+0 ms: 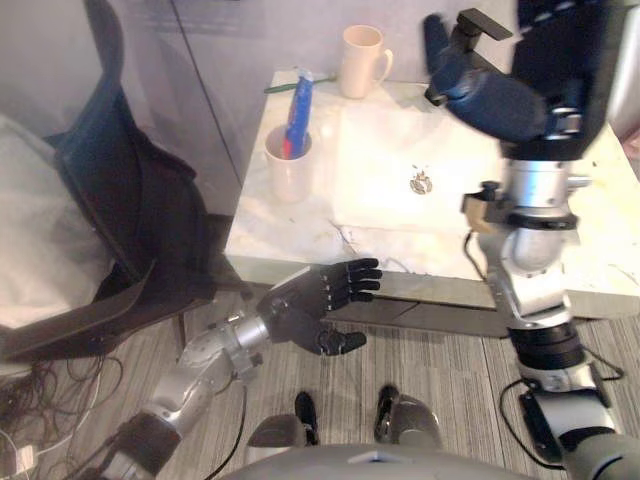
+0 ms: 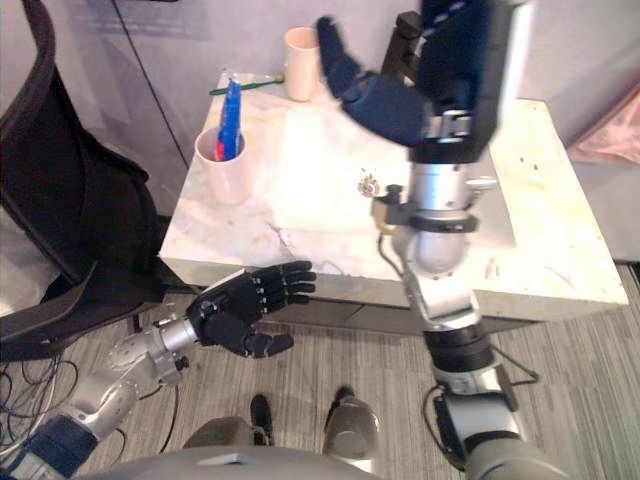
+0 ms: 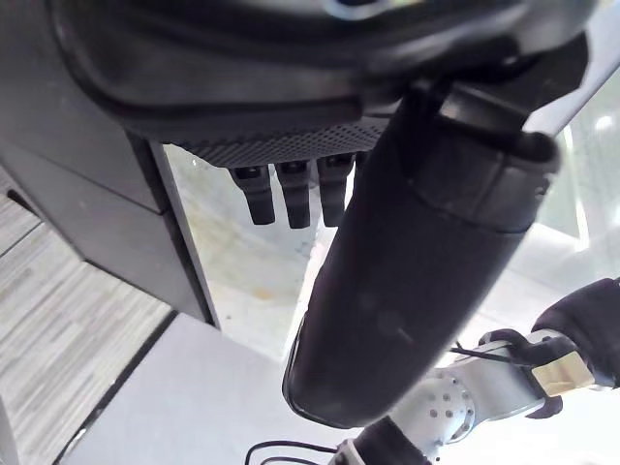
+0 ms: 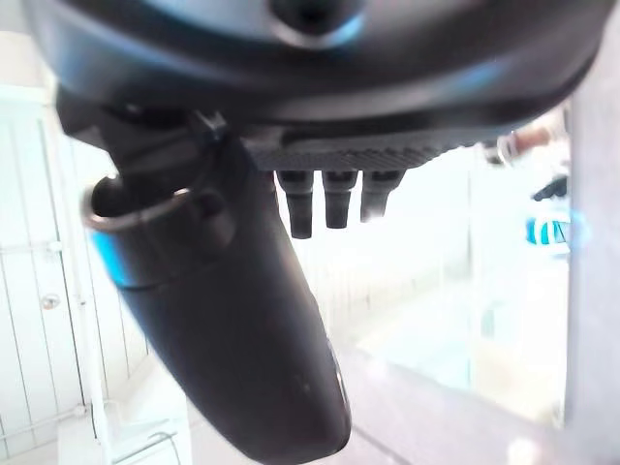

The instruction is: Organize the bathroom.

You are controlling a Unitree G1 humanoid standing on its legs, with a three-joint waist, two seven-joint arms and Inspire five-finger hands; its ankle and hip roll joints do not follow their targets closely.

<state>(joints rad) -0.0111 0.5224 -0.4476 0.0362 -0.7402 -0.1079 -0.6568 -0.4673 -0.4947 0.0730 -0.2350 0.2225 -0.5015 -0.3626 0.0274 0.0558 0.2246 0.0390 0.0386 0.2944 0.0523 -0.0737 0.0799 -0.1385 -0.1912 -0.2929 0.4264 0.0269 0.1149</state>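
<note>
Marble table [image 1: 300,235]: we see both robot hands spread, empty — left [image 1: 318,303] near its edge, right [image 2: 365,88] raised over the sink [image 1: 400,170]. We suggest lowering right slowly toward the far mug [image 1: 360,60], clear of the toothpaste cup [image 1: 289,165].

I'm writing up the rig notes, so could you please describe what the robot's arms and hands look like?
Both arms are silver-grey metal with rounded joints and dark bands. The left hand is black with ridged, segmented fingers. The right hand is dark blue-black and smooth, above a cylindrical silver wrist with a small tan tag.

Two cups [image 1: 290,160] [image 1: 362,60], one blue toothpaste tube, one green toothbrush [image 1: 285,82], one sink [image 1: 400,170], one chair [image 1: 110,200].
</note>
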